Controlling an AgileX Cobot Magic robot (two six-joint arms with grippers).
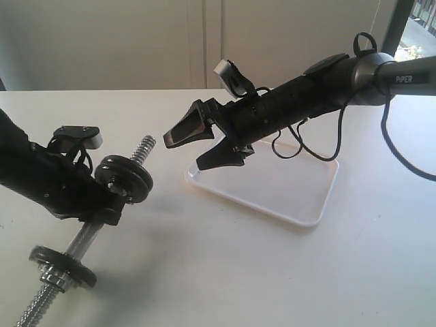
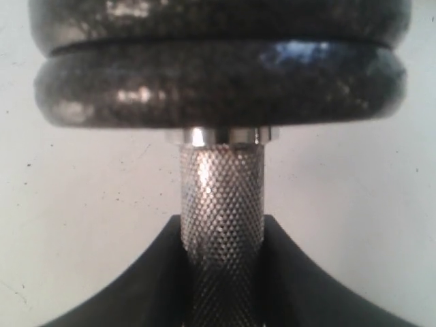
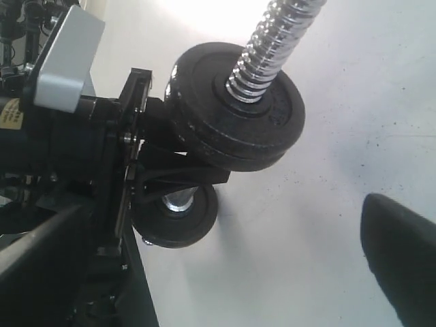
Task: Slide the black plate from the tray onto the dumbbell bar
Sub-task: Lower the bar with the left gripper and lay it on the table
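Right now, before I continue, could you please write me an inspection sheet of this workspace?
Surface: white table, a few dark specks.
Job's things: dumbbell bar held tilted; black plate apparently already on its upper end, stacked against a second disc; tray holds nothing visible.
Clutter: nothing seen.
Jaws: left jaws closed around the bar's knurled shaft; right jaws open, empty, between tray and threaded end.
Cables: black cable loops from the right arm over the tray's far edge.
Surroundings: pale wall panels behind; window at one corner.
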